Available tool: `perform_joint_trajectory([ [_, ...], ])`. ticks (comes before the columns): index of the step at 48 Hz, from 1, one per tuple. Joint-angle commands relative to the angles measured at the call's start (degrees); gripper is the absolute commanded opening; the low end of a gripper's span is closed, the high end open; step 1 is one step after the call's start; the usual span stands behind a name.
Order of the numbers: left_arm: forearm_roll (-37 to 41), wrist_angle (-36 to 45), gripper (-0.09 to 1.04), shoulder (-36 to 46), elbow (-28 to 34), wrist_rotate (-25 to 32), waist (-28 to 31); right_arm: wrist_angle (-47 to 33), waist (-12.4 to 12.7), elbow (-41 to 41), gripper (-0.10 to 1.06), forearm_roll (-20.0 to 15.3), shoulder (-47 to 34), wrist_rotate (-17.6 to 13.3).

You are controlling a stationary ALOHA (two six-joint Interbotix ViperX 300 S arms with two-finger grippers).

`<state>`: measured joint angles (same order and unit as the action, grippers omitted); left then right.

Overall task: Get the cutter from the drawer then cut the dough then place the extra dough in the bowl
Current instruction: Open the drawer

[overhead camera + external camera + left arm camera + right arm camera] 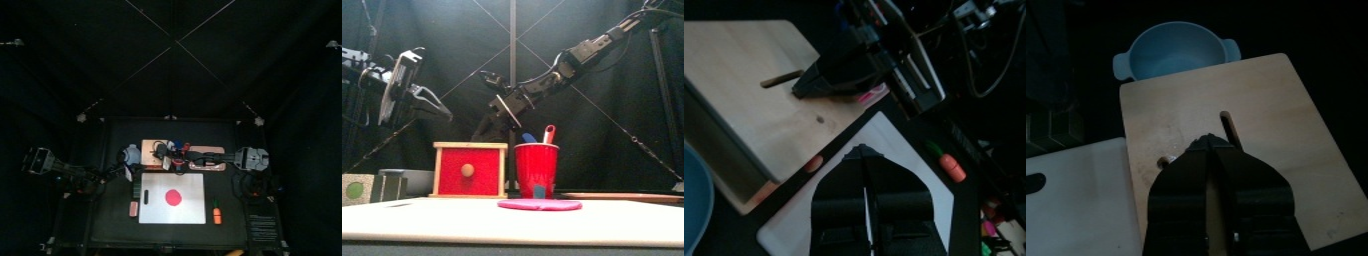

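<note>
The left fingers [861,152] are pressed close together with nothing between them; they hang up in the air on the left side, apart from all the things, and point across the white board [158,215] toward the wooden box [470,150].

The right fingers [1213,146] are also squeezed together and hold nothing; the right arm reaches in past the middle, so these fingers sit over the flat top of the wooden box, near its dark slot; I cannot tell if they touch the wood.

The box stands at the back of the counter [114,222]; its red drawer front [470,172] is pushed in flat with the wood around it.

The blue-grey bowl [1176,50] stands just beside the box, on the left arm's side; only its bare blue inside shows.

The red cup [536,168] stands just beside the box on the other side; a blue knife [528,137] and a red knife [548,132] stick up out of it.

The red dough [171,194] is a flat round disc; it lies on the middle of the white board, in front of the box and cup; no fingers touch it.

A small orange toy [214,214] lies just beside the board's right edge.
</note>
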<state>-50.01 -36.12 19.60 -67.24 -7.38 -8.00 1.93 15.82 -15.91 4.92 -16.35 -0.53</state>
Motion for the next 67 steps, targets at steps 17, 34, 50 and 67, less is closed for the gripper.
perform_joint_trajectory([
  [17, -4.39, 3.60, 0.82, -2.46, 3.78, -13.89, 0.00, 0.53, 0.00, 0.53, 0.02, 0.00, 0.70, 0.18],
  [34, -5.36, 3.69, 0.82, -11.95, 6.94, -24.17, 0.35, 0.53, 0.18, 0.88, 0.02, 0.09, 0.70, 0.18],
  [50, -5.71, 1.67, 0.80, -19.07, 9.93, -24.61, 3.16, 0.53, 0.00, 0.88, 0.02, 0.09, 0.62, 0.18],
  [67, -5.71, 0.53, 0.80, -20.65, 11.60, -24.35, 6.24, 0.53, 0.00, 0.88, 0.02, 0.09, -0.18, 0.18],
])
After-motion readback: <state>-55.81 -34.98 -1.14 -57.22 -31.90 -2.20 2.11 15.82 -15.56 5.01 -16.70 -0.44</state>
